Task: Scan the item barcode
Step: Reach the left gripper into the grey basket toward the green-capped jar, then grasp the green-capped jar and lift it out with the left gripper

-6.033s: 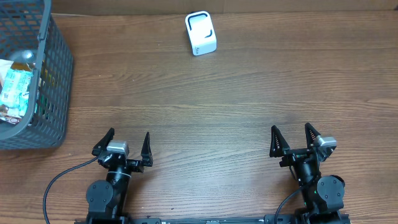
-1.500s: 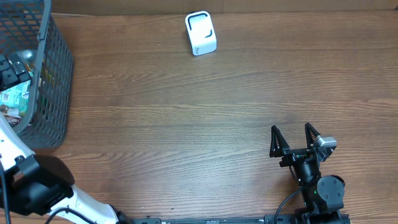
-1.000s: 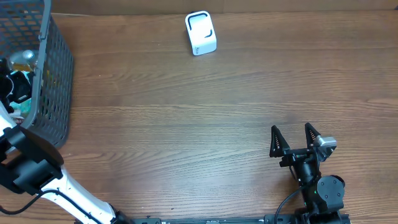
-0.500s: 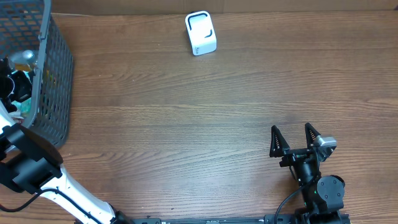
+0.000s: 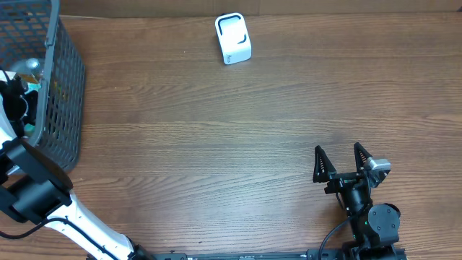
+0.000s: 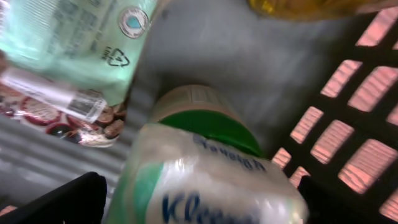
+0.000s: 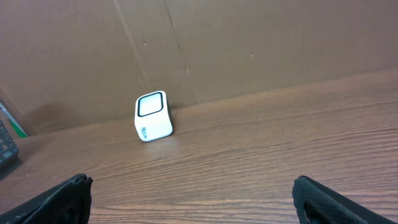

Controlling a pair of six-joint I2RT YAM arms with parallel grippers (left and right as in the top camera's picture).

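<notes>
Left fingers (image 6: 62, 202) positioned inside dark grey plastic mesh basket (image 5: 63, 87), spread wide, nothing gripped. White soft wipes pack with green lid (image 6: 205, 162) seen between them, in basket. Right fingers (image 5: 318, 165) spread wide, empty, parked at near right of brown wooden counter (image 5: 216, 144). Small white box-shaped scanner (image 5: 232, 39) set at far edge.

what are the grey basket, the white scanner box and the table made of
The grey mesh basket looks like matte moulded plastic: its square lattice has thick, even bars. The white cube-shaped scanner seems to have a smooth, slightly glossy plastic shell with a pale, dark-edged window on its face. The brown table shows streaky grain, so it is wood or wood-look laminate; the pictures cannot settle which.
</notes>
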